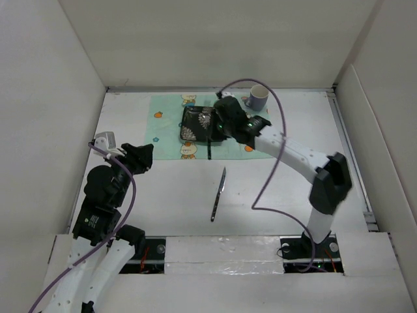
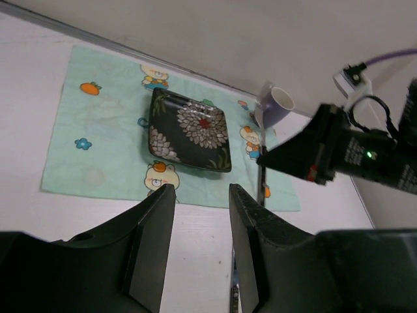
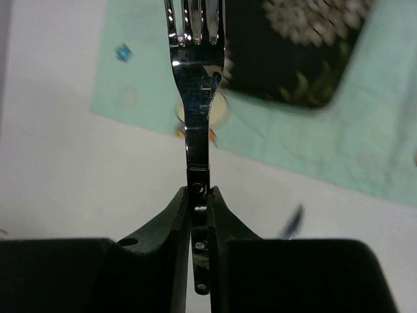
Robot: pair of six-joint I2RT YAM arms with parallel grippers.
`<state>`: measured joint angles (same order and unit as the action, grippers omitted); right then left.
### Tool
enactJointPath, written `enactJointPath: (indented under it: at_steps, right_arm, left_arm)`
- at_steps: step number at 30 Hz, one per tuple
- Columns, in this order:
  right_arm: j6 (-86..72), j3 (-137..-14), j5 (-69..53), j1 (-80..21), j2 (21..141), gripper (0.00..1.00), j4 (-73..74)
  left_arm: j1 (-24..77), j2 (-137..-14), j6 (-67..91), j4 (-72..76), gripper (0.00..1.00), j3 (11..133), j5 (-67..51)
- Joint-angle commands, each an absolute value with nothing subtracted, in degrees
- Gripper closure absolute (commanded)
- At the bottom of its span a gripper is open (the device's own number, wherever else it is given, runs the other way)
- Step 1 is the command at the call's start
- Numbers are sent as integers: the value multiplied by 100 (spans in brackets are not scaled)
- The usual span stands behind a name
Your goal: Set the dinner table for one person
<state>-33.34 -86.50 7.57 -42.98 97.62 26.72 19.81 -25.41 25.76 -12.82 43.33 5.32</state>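
My right gripper (image 1: 213,134) (image 3: 199,195) is shut on the black handle of a silver fork (image 3: 195,85), which it holds above the right part of a mint-green cartoon mat (image 1: 166,130). The tines point away from the wrist. The fork also shows in the top view (image 1: 209,149). A dark floral square plate (image 1: 197,124) (image 2: 189,130) sits on the mat. A knife (image 1: 218,194) lies on the white dinner table (image 1: 293,208), in front of the mat. My left gripper (image 1: 144,156) (image 2: 202,195) is open and empty over the table's left side.
A purple-and-white cup (image 1: 258,98) (image 2: 277,104) stands at the back right, on the mat's corner. White walls enclose the table on three sides. The right arm's purple cable (image 1: 273,169) loops over the table.
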Motion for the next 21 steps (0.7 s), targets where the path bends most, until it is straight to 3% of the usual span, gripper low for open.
enactJointPath:
  at_steps: [1, 5, 9, 21]
  right_arm:
    - [-3208, -10573, 369, -4395, 11018, 100, 2468]
    - [-3383, -12893, 413, -4596, 12958, 100, 3162]
    - [-3805, -14533, 448, -4597, 14164, 100, 3621]
    - [-4543, -15311, 492, -4834, 15460, 100, 2471]
  left_arm:
    - [1925, -2733, 2909, -1371, 64, 4641, 1124]
    - [1925, -2716, 3041, -1468, 64, 4667, 1371]
    - [1925, -2576, 3164, -1485, 64, 4649, 1581]
    - [1986, -2514, 3252, -1555, 62, 4685, 1573]
